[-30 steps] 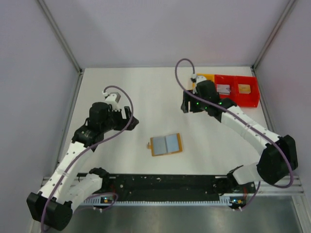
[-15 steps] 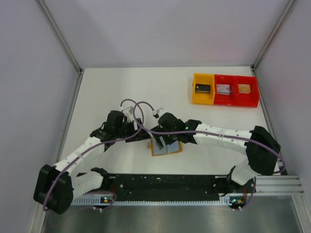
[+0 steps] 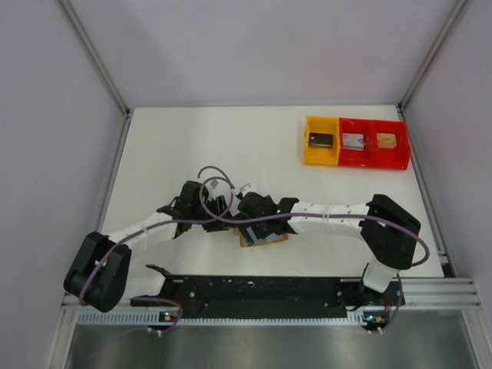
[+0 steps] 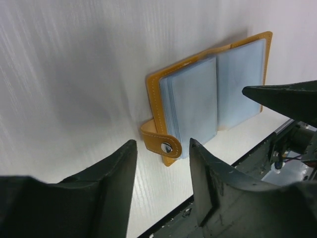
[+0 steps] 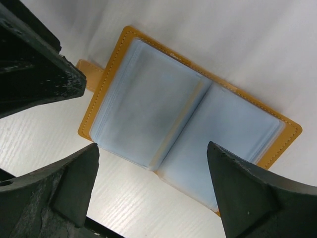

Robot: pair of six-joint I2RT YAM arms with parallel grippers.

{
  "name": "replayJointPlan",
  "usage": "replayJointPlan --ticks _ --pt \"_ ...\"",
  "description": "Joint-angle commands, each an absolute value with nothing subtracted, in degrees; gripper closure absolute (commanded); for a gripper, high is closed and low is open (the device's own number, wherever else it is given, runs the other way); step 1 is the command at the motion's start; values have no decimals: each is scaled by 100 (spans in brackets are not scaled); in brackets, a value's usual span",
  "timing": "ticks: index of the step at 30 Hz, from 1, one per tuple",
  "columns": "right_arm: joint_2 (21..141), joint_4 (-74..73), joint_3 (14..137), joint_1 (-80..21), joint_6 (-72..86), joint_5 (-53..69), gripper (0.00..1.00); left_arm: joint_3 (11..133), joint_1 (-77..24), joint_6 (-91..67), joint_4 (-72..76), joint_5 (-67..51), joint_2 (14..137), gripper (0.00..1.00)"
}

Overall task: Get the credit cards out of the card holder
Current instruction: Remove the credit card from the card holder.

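Observation:
The card holder (image 3: pixel 261 241) lies open on the white table near the front edge, a tan-orange wallet mostly covered from above by the two grippers. Pale grey-blue plastic sleeves lie on both halves (image 4: pixel 190 106). My left gripper (image 4: pixel 162 146) is open just short of the wallet's snap tab (image 4: pixel 161 141), gripping nothing; from above it is at the wallet's left edge (image 3: pixel 223 211). My right gripper (image 5: pixel 153 148) hangs wide open over the card holder (image 5: pixel 198 124), its fingers straddling the spine without touching; from above it hides the wallet's middle (image 3: pixel 257 223).
A yellow tray (image 3: pixel 320 141) and two red trays (image 3: pixel 374 143) with small rectangles stand at the back right. The black base rail (image 3: pixel 261 288) runs just in front of the wallet. The left finger (image 5: pixel 34 74) and right finger (image 4: pixel 287 99) are close together.
Both arms swung inward to the card holder, the right one leaving the trays. The left jaws have narrowed and the right jaws widened. The wallet has not moved.

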State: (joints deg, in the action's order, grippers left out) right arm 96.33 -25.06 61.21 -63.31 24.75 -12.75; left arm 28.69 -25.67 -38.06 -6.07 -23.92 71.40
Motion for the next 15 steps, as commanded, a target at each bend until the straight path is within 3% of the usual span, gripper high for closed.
replayJointPlan --ticks 1,3,7,15 --pt "9808 -2382 6521 -6477 2575 -1485 12 2857 -2610 -3850 -79 -2399 7365 58" --pt "9870 -2399 6565 -6512 2584 -1512 12 2804 -2610 -3850 -44 -2417 7400 74" --pt "9967 -2426 6653 -6539 2566 -1652 14 2637 -2602 -3929 130 -2408 7278 96" --pt "10204 -2479 6724 -6530 2566 -1661 18 2329 -2628 -4113 272 -2373 7031 100"
